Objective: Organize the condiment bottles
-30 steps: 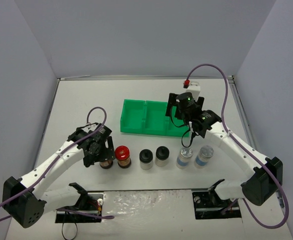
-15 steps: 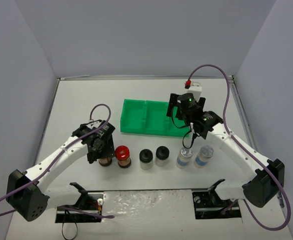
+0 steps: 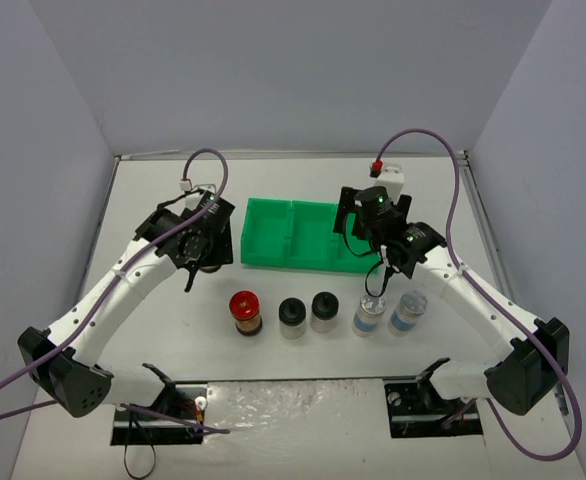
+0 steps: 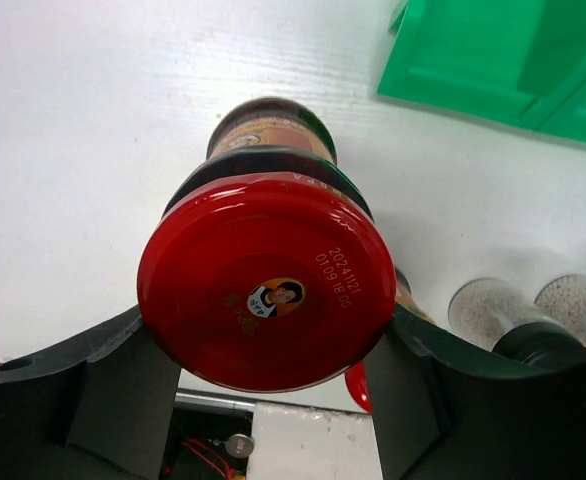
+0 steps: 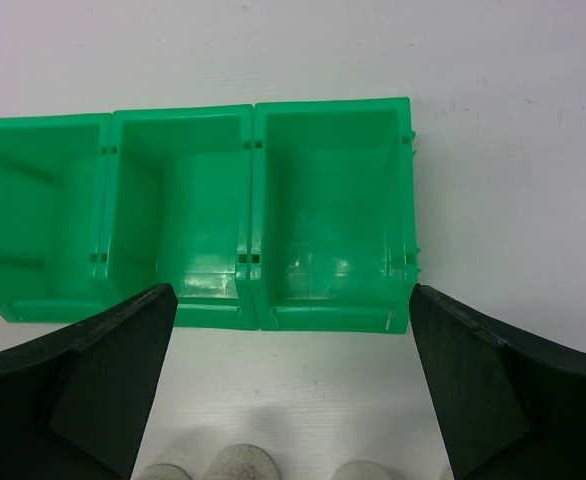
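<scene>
Holding red jar (image 4: 266, 295), left gripper (image 3: 200, 247) beside bin (image 3: 273, 258)

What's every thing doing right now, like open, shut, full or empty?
left gripper: shut on held red-capped jar.
right gripper: open, empty.
green bin tray: three compartments, all empty.
other red-capped jar: standing, capped.
black-capped jars: both standing, capped.
silver-capped jars: both standing, capped.

You have one red-capped jar (image 4: 268, 290), dark brownish inside, clamped in the left gripper (image 4: 268, 345). Your other five stand upright in a row: second red-capped jar (image 3: 244, 312), black-capped pale jar (image 3: 292, 318), its black-capped twin (image 3: 324, 311), silver-capped blue-labelled jar (image 3: 370, 316), its silver-capped twin (image 3: 408, 312).
</scene>
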### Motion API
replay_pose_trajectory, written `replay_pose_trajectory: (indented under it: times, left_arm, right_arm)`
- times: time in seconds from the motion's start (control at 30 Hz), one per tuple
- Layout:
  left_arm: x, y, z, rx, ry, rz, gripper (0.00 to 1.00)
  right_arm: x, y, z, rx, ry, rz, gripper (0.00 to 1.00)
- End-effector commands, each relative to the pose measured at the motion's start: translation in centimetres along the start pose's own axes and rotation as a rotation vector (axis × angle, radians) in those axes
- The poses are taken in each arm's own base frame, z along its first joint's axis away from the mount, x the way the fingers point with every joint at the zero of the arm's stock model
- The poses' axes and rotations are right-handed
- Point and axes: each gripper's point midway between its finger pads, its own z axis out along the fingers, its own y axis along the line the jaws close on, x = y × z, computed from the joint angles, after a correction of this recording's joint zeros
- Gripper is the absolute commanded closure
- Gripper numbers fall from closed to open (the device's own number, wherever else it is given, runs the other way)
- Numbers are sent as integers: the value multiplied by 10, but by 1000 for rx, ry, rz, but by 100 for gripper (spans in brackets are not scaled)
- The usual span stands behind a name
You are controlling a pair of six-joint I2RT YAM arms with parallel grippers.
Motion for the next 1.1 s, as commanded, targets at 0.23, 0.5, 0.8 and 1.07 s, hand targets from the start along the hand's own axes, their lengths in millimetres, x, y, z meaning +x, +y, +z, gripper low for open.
replay_pose_trajectory:
  times: [0.23, 0.5, 0.8, 1.07]
  left_arm:
    - [-118, -75, -2, 123, -236, 124, 100]
    - [-150, -115, 19, 167, -249, 190, 100]
    - [-162, -146, 42, 214, -231, 230, 100]
    - [-161, -156, 61, 227, -215, 248, 100]
  right_arm:
    - [-26, 0, -11, 12, -94, 58, 0]
    - [-27, -1, -13, 20, -103, 70, 0]
    - [-25, -5, -13, 41, -108, 77, 0]
    - [-22, -9, -13, 57, -105, 75, 0]
